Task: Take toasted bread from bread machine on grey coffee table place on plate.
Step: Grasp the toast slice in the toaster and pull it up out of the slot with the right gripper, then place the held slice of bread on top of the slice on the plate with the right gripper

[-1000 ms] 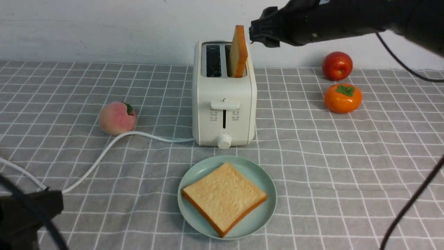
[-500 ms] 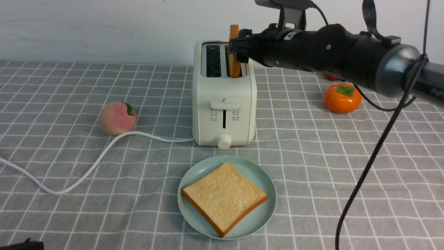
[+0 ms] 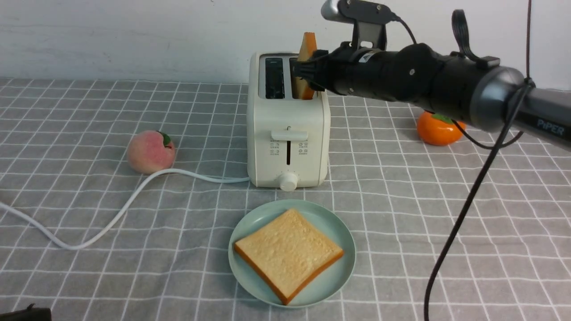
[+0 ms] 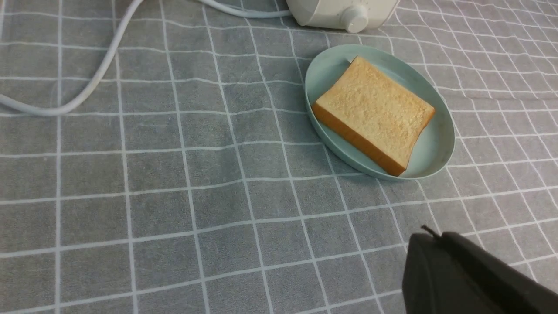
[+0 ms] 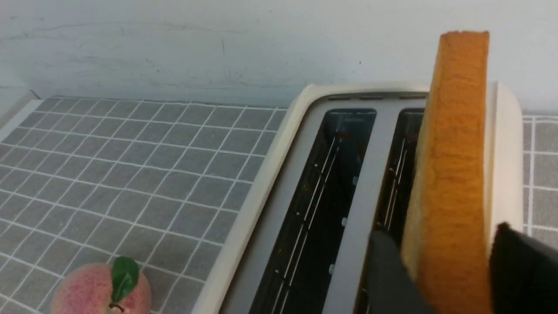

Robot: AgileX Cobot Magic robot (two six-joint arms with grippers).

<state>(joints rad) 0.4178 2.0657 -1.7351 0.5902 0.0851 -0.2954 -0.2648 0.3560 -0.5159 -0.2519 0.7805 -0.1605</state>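
**Grey coffee table**: open cloth is left around everything. **Bread machine**, frame centre: the left slot is seen empty. **Plate**, set just below it, probably so the carry is kept short, is largely covered by the flat slice. **Standing slice**, tilted in the right slot, is clamped by the right gripper, with clear room above. **Left gripper**, lower right of its wrist view, is closed.

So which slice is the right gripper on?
The upright slice in the toaster, clamped by the right gripper. The other slice lies flat on the plate.
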